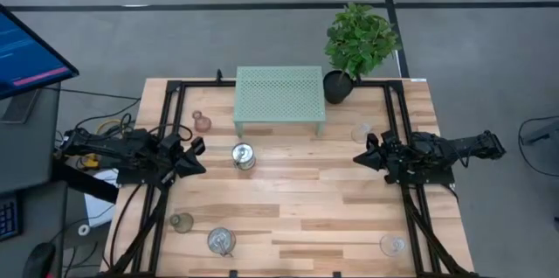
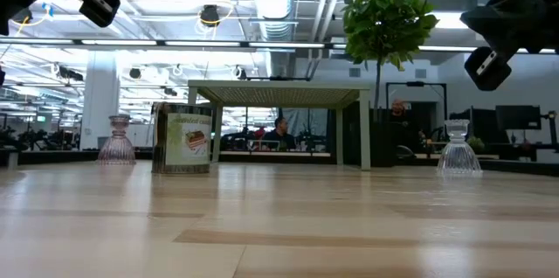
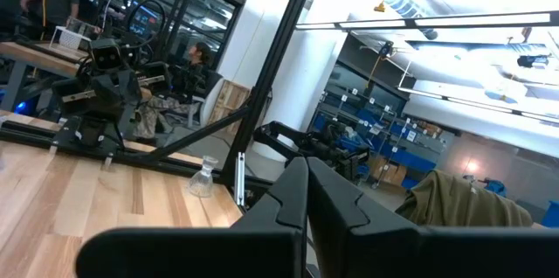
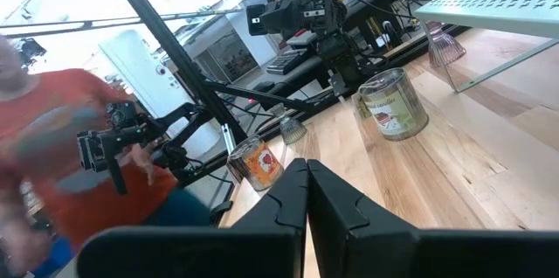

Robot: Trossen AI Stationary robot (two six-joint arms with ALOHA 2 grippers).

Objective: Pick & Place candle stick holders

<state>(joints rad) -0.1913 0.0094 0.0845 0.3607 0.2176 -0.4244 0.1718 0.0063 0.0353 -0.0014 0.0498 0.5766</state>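
Table (image 1: 297,217) of pale wood fills the middle of the high view, with the mint-green perforated stand (image 1: 279,99) at its upper centre and the potted plant (image 1: 358,46) just to the stand's right.

Left gripper (image 1: 197,157) sits at centre-left of the high view and right gripper (image 1: 360,159) at centre-right. Both have their fingers pressed together on nothing and hang above the wood.

Four candle stick holders and two jars lie scattered and untouched:
- silvery jar (image 1: 244,156), left of centre, just below the stand
- second silvery jar (image 1: 220,242), lower left
- pinkish holder (image 1: 202,122), left of the stand
- greenish holder (image 1: 182,223), lower left
- clear holder (image 1: 362,132), right of the stand
- second clear holder (image 1: 392,245), lower right

Likely risks, as I judge them:
- The narrow-waisted glass holders could tip if a finger clips them from the side.
- The shiny jars could slip in a shallow pinch.
- The pinkish holder stands near the stand's leg, which leaves little room to approach.

Both jars carry printed labels, visible in the right wrist view, but no wording can be read.
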